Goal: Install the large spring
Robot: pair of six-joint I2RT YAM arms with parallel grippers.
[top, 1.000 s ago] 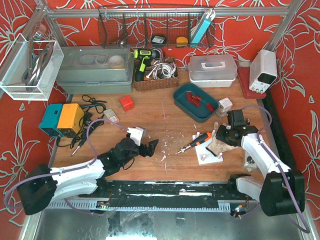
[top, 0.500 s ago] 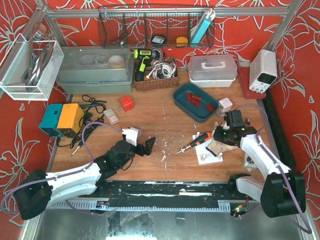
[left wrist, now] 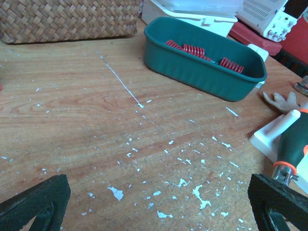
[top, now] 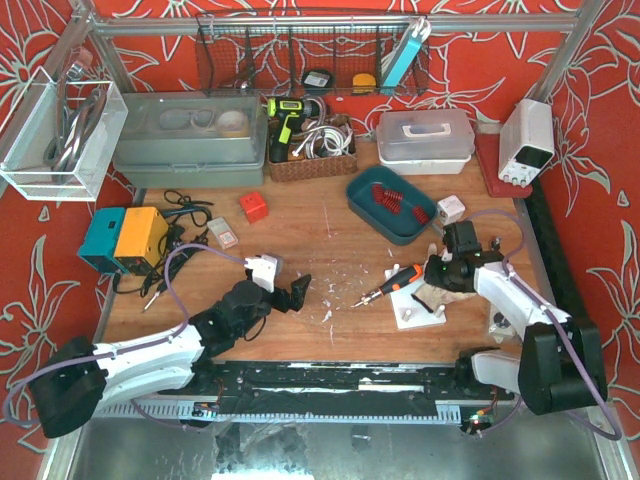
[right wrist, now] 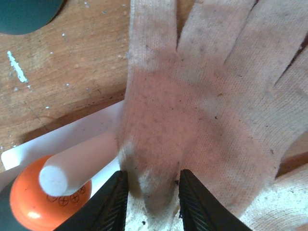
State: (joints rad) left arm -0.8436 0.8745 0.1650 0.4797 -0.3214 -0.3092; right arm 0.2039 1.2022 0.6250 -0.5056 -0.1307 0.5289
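Observation:
Several red springs (top: pixel 388 197) (left wrist: pixel 192 49) lie in a teal tray (top: pixel 365 205) (left wrist: pixel 202 82) at the back right; which is the large one I cannot tell. A white fixture (top: pixel 412 315) (right wrist: pixel 62 139) with an upright peg (right wrist: pixel 72 166) sits at the front right, and an off-white glove (top: pixel 432 292) (right wrist: pixel 202 96) (left wrist: pixel 284 101) is draped over it. My right gripper (top: pixel 435 272) (right wrist: pixel 151 185) is closing on a fold of that glove. My left gripper (top: pixel 292 295) (left wrist: pixel 156 207) stands wide open over bare wood, holding nothing.
An orange-and-black screwdriver (top: pixel 395 283) (left wrist: pixel 293 144) lies against the fixture. A red cube (top: pixel 253 206), a blue-and-yellow box (top: pixel 125 238) with cables (top: pixel 185 215), a wicker basket (top: pixel 310 160), a grey container (top: pixel 190 140), a white lidded box (top: pixel 425 140) and a power supply (top: pixel 526 140) ring the table.
My right gripper has slid a little to the left over the glove and its jaws have narrowed onto it. My left arm shifted slightly, then stayed still with its gripper open.

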